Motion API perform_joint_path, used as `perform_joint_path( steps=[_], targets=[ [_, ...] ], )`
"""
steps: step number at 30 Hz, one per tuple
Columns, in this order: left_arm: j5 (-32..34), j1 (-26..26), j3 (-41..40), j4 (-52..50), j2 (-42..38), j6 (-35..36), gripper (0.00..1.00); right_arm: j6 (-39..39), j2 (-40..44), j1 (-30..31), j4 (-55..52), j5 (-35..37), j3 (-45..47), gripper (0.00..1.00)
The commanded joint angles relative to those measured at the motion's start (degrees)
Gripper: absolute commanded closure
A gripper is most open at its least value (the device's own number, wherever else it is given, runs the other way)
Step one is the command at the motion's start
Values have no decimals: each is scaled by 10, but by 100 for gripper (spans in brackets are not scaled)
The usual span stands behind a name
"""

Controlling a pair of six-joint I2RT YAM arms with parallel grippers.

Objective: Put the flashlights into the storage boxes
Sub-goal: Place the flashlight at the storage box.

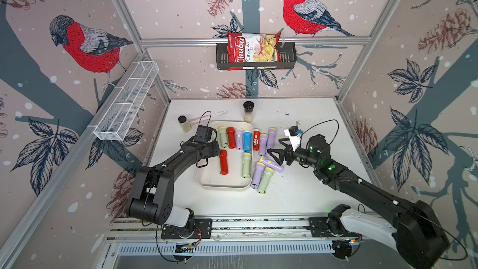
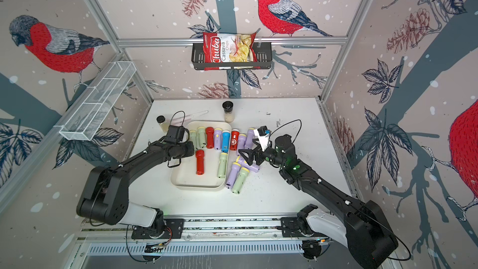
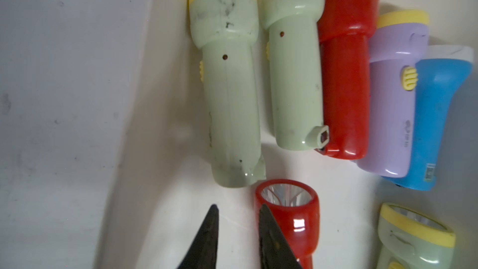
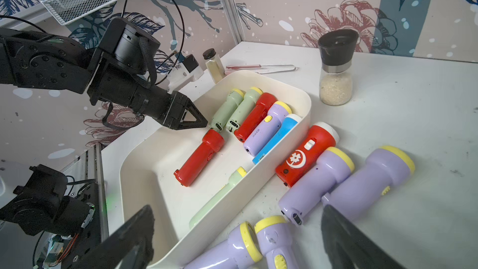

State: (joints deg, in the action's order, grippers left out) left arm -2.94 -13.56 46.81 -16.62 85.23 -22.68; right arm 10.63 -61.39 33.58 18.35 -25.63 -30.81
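Note:
The cream-white storage box (image 1: 222, 186) (image 2: 196, 187) (image 4: 305, 99) lies mid-table. Along its far end lie pale green, red, lilac and blue flashlights (image 1: 231, 137) (image 3: 344, 73). A red flashlight (image 1: 223, 162) (image 3: 292, 218) and a pale green one (image 1: 246, 164) lie nearer in it. My left gripper (image 1: 218, 148) (image 3: 238, 207) (image 4: 204, 124) is partly open and empty over the box, just beside the red flashlight's head. Right of the box lie a red flashlight (image 1: 256, 139), several lilac ones (image 1: 271, 164) (image 4: 315, 179) and a green one (image 1: 264, 180). My right gripper (image 1: 275, 148) (image 4: 238, 210) hangs open above the lilac ones.
A black-capped grinder jar (image 1: 248, 111) and a small jar (image 1: 184, 123) stand behind the box, with clear tongs (image 1: 207, 117) between them. A white wire basket (image 1: 126, 102) hangs on the left wall. A black wall basket (image 1: 287, 58) at the back holds a chips bag.

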Motion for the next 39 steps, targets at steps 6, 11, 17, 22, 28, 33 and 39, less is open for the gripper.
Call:
perform_joint_path(
  steps=[6, 11, 17, 22, 28, 33, 39],
  targets=[
    [4, 1, 9, 40, 47, -4, 76, -10, 13, 0, -7, 15, 2, 0],
    [20, 1, 19, 48, 59, -5, 76, -14, 14, 0, -11, 19, 2, 0],
    [27, 1, 34, 51, 68, 0, 76, -11, 14, -1, -12, 23, 1, 0],
    [20, 0, 30, 44, 46, -1, 73, -4, 14, -3, -17, 42, 0, 0],
    [21, -18, 44, -3, -28, 0, 65, 2, 3, -19, -34, 57, -11, 1],
    [12, -40, 50, -10, -85, 7, 62, 17, -31, -24, -71, 105, -43, 0],
    [15, -76, 41, -10, -112, 11, 62, 50, -86, -25, -113, 193, -81, 0]
  ],
)
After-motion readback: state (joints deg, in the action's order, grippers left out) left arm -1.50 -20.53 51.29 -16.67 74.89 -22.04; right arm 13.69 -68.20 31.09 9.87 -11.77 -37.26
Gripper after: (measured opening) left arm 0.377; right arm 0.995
